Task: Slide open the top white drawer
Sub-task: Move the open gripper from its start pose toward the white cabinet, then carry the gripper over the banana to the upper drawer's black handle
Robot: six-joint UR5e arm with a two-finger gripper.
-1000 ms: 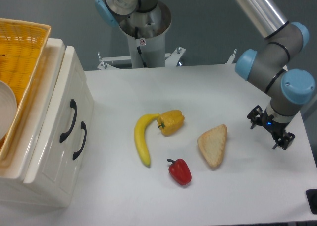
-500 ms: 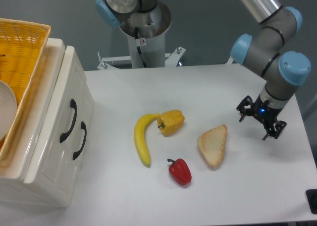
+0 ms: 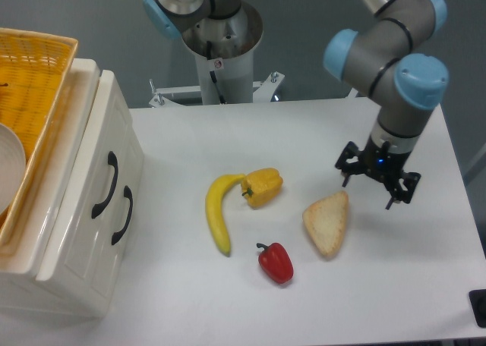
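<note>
Not begun, by the look of it. Top drawer (image 3: 80, 171) shut flush in the white cabinet (image 3: 76, 285), black handle (image 3: 104, 185) untouched. Gripper (image 3: 374, 187) far right of the cabinet, above the bread slice (image 3: 328, 223); jaws open, holding nothing. White surface (image 3: 228, 133); grey wall behind the cabinet.

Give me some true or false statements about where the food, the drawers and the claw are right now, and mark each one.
1. The curved yellow banana touches the yellow bell pepper. True.
2. The black two-finger claw grips the top white drawer's black handle. False: it hangs above the white table, near the triangular bread slice.
3. The red bell pepper lies inside the yellow wicker basket. False: it is on the table.
4. Both drawers of the white cabinet look closed. True.
</note>
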